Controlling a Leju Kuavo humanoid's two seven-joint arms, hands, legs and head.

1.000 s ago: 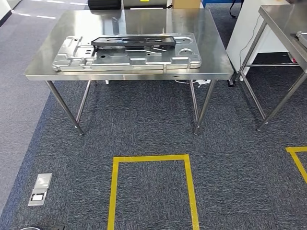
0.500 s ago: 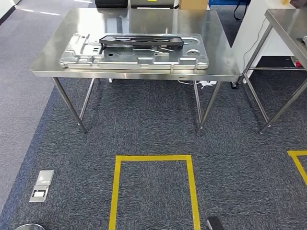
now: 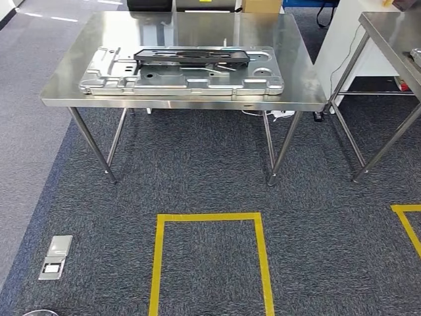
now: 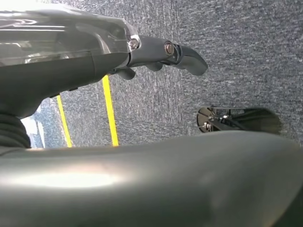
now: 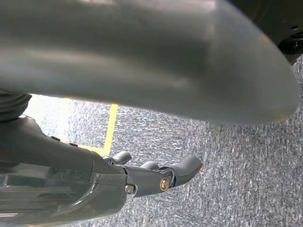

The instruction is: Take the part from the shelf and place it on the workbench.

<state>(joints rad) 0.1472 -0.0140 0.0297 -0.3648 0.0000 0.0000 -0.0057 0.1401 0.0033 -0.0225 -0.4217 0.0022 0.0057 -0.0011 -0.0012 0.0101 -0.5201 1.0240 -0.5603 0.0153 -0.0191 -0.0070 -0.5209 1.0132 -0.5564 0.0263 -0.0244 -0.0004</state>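
**Part on the workbench, both hands empty over the carpet**

Ahead of me stood the steel workbench (image 3: 298, 85), and on it lay the part (image 3: 191, 56), a long dark piece resting flat across a large silver panel (image 3: 181, 78) that took up most of the top. A second steel table (image 3: 392, 33) stood just to the right, apart from the first, with a white cabinet (image 3: 337, 39) behind the gap between them. Between me and the workbench lay grey carpet (image 3: 198, 164) bearing a yellow tape square (image 3: 158, 263); another tape corner (image 3: 407, 220) showed at the right edge. A metal floor box (image 3: 55, 257) sat in the carpet to the left. A cardboard box (image 3: 260, 5) stood beyond the far edge of the workbench.

My left hand (image 4: 157, 52) hung over the carpet, fingers extended and slightly apart, holding nothing. My right hand (image 5: 157, 177) hung likewise over the carpet near a yellow line, fingers stretched out and empty.
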